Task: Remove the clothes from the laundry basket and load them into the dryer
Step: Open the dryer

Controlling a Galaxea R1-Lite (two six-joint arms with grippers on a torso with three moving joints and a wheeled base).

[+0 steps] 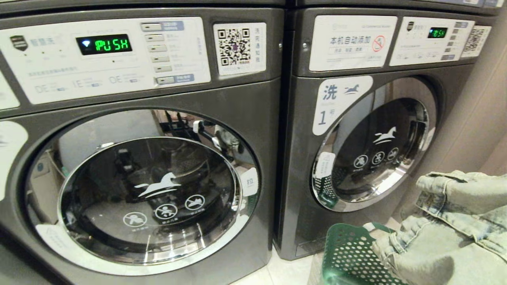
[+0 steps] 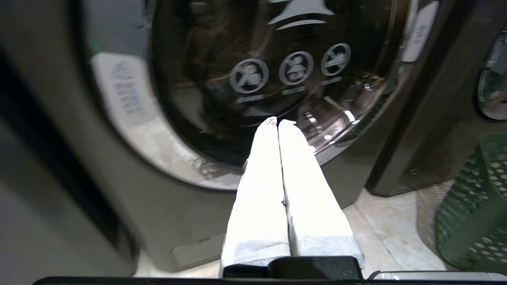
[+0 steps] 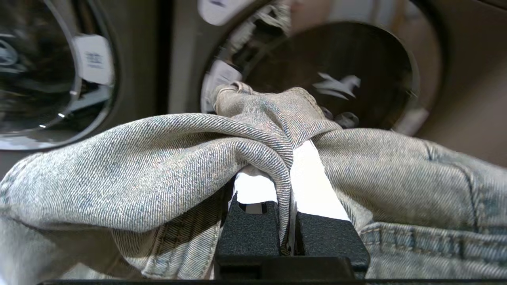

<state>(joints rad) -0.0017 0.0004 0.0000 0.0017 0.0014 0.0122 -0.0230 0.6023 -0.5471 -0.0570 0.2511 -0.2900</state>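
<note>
Clamping a fold of pale denim garment (image 3: pixel 166 166) between its nearly closed fingers, the right end effector (image 3: pixel 287 174) holds the cloth up in front of the right-hand machine's round door (image 1: pixel 372 146); in the head view the denim hangs at the lower right, above the green perforated laundry basket (image 1: pixel 348 253) on the floor. The left end effector (image 2: pixel 277 122) is pressed fully together, empty, pointing at the left machine's closed door (image 1: pixel 150 194). That machine's green display (image 1: pixel 103 44) reads "PUSH", beside a QR-code sticker (image 1: pixel 234 46). The right machine carries a label (image 1: pixel 336 103) with "洗" and "1", and above it a panel (image 1: pixel 350 41) reading "本机自动添加".
</note>
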